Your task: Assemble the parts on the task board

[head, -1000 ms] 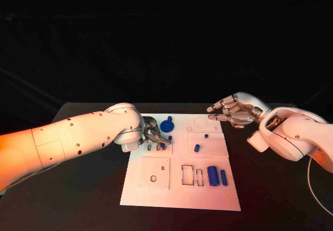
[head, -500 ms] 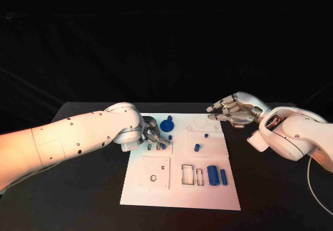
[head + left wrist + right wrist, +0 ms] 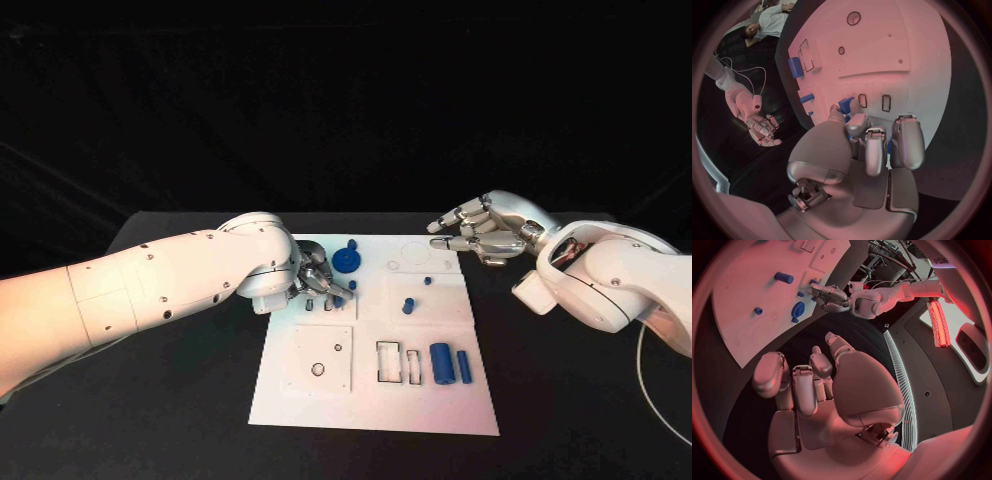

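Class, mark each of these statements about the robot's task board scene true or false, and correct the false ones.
1. The left hand works over the task board. True.
2. The right hand holds a blue part. False: it holds nothing and hovers by the board's far right corner.
3. Two blue cylinders lie side by side near the board's right edge. True.
4. The blue disc lies on the black table, off the board. False: it is on the board, near its far edge.
5. The board is black. False: it is white.
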{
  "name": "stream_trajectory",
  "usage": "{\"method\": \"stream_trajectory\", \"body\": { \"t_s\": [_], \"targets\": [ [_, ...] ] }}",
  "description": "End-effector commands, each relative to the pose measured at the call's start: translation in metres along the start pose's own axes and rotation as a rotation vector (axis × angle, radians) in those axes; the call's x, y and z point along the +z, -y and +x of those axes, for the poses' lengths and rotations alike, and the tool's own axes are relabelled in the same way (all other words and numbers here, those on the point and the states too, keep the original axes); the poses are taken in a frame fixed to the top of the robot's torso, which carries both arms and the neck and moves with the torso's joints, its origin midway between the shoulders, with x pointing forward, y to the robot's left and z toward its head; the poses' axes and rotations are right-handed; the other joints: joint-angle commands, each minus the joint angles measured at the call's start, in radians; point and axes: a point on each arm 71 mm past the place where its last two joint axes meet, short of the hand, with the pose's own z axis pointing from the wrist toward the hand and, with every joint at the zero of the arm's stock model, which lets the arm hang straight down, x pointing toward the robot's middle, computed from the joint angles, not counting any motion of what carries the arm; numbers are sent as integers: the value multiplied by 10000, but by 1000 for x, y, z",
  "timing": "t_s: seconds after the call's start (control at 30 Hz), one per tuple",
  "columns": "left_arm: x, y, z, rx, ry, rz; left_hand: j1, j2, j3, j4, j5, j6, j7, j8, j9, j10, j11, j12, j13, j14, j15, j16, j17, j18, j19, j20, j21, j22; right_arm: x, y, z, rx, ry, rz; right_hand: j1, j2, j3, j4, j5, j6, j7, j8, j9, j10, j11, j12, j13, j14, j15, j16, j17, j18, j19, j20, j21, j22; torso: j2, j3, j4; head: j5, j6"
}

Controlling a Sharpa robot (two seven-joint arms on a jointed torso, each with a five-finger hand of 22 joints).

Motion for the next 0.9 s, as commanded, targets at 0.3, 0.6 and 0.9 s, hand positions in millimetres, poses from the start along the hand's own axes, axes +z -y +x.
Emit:
{"method": "stream_trajectory", "body": {
  "t_s": [0.3, 0.6, 0.9],
  "targets": [
    [1, -1, 3, 156, -315, -42, 550, 59, 421, -223, 62, -172, -26, -48, 50, -37, -53, -94, -107, 1014, -80, 24, 2632, -183, 107, -74, -11, -13, 0, -1, 3, -30, -261, -62, -56, 6, -5, 58, 65, 46, -9, 52, -11, 41, 1, 29, 20, 698, -71, -25, 1004, 65, -24, -45, -54, -13, -6, 1, 10, -17, -25],
    [1, -2, 3, 195, -377, -45, 1783, -10, 1863, -831, 269, -379, -56, -441, -48, -213, -98, -370, -283, 1014, -135, 24, 2632, -177, 78, -136, -35, 9, 0, -1, 3, -8, -267, -72, -56, 6, -5, 58, 65, 46, -9, 52, -11, 41, 1, 29, 20, 698, -71, -25, 1004, 65, -24, -45, -54, -13, 0, -6, 8, -6, -32],
    [0, -4, 3, 221, -424, -60, 1247, -1945, 6103, -610, 745, -306, 128, -697, 70, -236, 1, -761, -582, 1014, -9, 24, 2632, -154, 37, -70, -114, 27, 0, -1, 3, 8, -274, -73, -56, 6, -5, 58, 65, 46, -9, 52, -11, 41, 1, 29, 20, 698, -71, -25, 1004, 65, -24, -45, -54, -13, -5, -5, 13, 13, -62]
  ]
}}
